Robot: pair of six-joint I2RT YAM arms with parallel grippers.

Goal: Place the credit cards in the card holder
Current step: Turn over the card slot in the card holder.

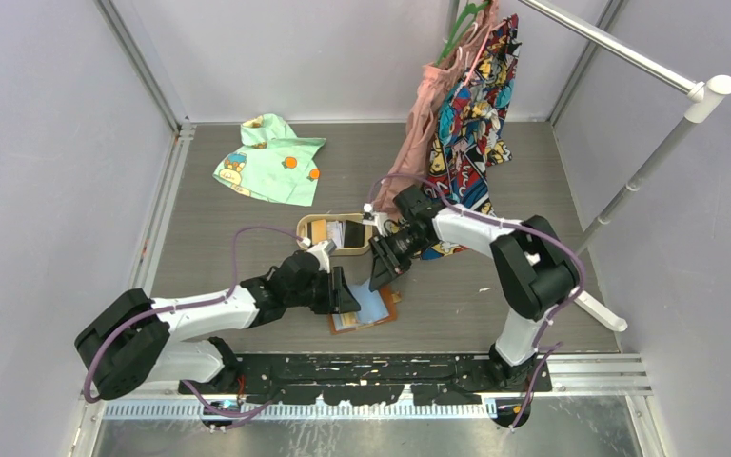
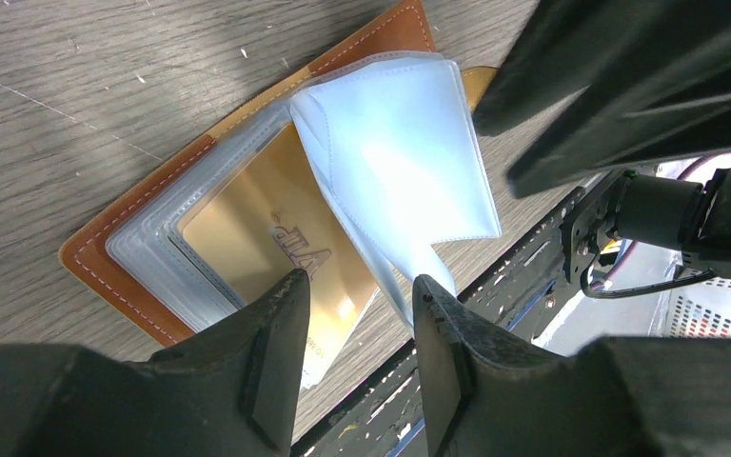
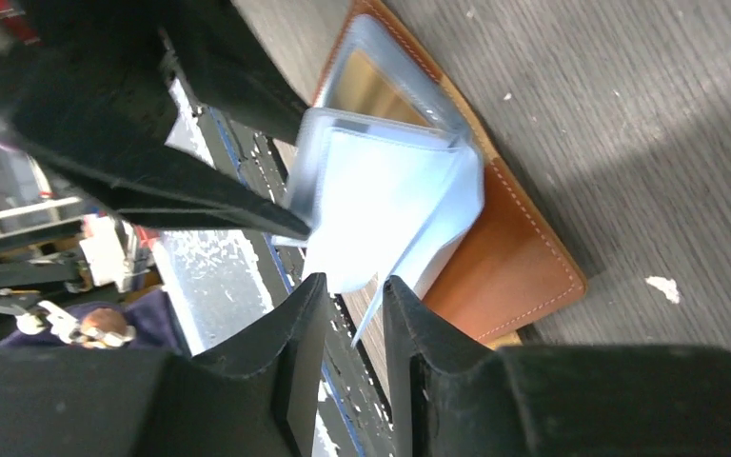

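table (image 1: 247, 248): grey wood-grain | far left: green printed shirt (image 1: 269, 160), spread flat | centre: tan oval tray (image 1: 302, 227) | near side of tray: brown card holder (image 1: 371, 307), lying open, clear sleeves up | right: white rack foot (image 1: 602, 310)

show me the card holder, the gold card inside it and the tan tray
card holder (image 2: 86, 259), left wrist view, on the brown leather corner
gold card (image 2: 238, 224), left wrist view, on its shiny face
tan tray (image 1: 302, 228), top external view, on its left rim
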